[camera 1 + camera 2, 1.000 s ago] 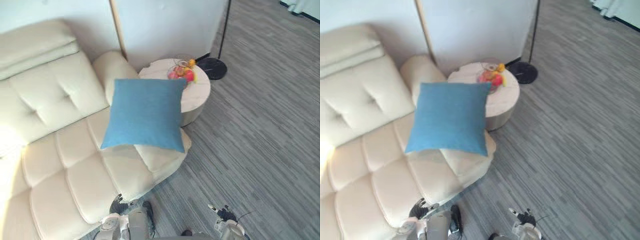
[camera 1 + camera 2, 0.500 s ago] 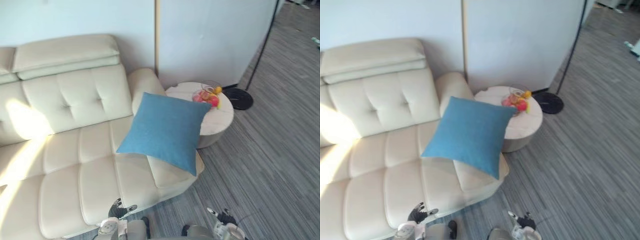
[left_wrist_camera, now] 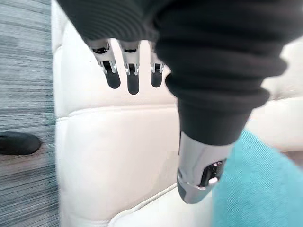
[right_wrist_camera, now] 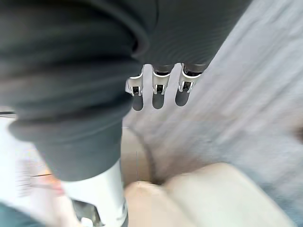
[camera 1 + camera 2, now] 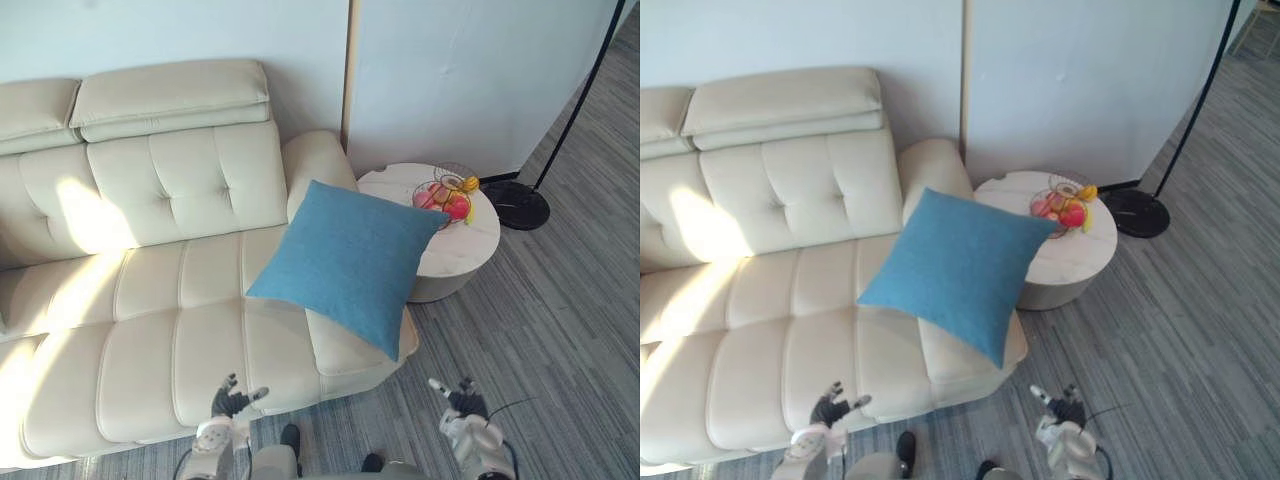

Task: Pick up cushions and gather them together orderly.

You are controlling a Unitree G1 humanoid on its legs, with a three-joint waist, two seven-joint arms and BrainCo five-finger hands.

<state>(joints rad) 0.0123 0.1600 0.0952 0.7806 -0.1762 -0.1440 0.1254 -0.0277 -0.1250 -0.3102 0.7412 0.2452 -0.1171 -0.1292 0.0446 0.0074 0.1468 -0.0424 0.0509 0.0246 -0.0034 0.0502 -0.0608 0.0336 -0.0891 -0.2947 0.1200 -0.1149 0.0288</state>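
Since nothing is grasped yet, the left hand (image 5: 232, 400) and right hand (image 5: 462, 400) are held low, fingers (image 3: 133, 78) straight and loosely spread, empty. The blue cushion (image 5: 350, 262), square, plump, woven cloth, is propped tilted on the right end of the sofa (image 5: 150, 310), by the armrest; cream, tufted, smooth upholstery. A round pale surface (image 5: 468, 250) is seen just beside.

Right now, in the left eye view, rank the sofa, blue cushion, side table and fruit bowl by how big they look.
1. sofa, by far the largest
2. blue cushion
3. side table, its near edge partly covered by the cushion's corner
4. fruit bowl, smallest
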